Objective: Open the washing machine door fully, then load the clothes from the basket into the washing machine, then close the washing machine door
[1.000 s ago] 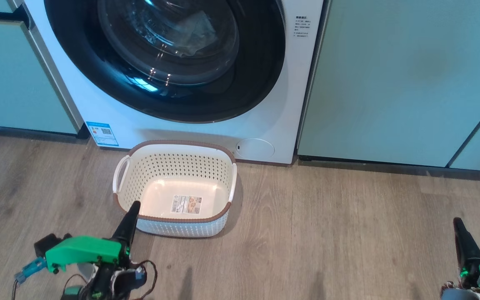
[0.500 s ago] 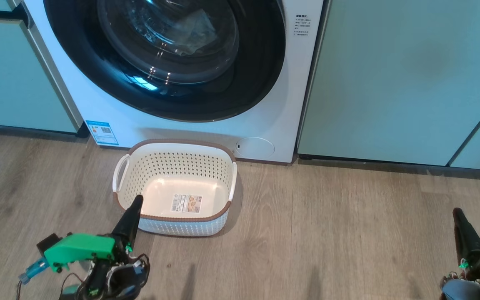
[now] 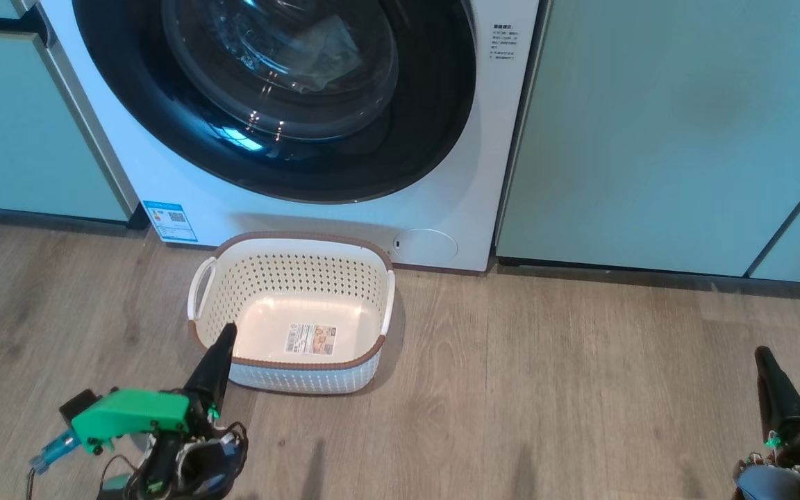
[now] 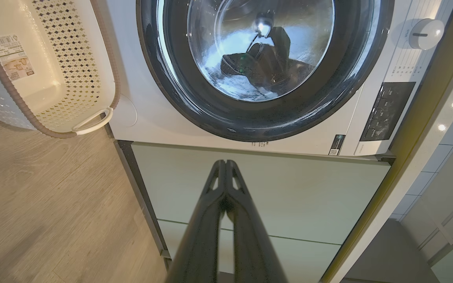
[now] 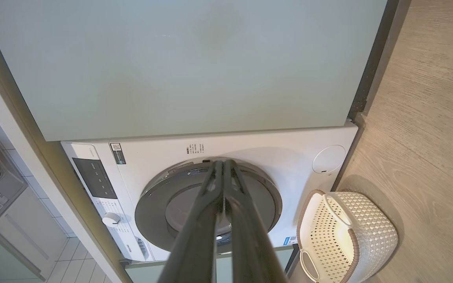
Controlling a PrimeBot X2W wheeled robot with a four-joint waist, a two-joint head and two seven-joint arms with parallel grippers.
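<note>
Your left jaws are pressed together: the two dark fingers point(image 4: 207, 224) meet along their length and hold nothing. In the head view they rise from the near left, and their tip lies over the near left corner of the basket point(image 3: 289, 278); you cannot tell from here whether it touches the rim. Your right jaws are pressed together as well, fingers point(image 5: 197, 239) tip to tip with nothing between them. They sit at the near right, over the wooden floor point(image 3: 546, 389), well apart from the basket.

The basket stands upright on the floor just in front of the washer point(image 3: 185, 180), a little left of its middle. You can see its floor and the label sticker point(image 3: 310, 339) on it.

Beyond it, the door point(image 3: 164, 125) stands slightly ajar in the washer's front, its black rim ringing the glass. A pale shape point(image 3: 323, 52) shows behind the glass; it may be the clothes, but glare leaves that unsure.

A blue label point(image 3: 169, 222) marks the washer's lower left corner, a round flap point(image 3: 426, 246) its lower right. Pale green cabinets point(image 3: 650, 139) flank it on both sides.
</note>
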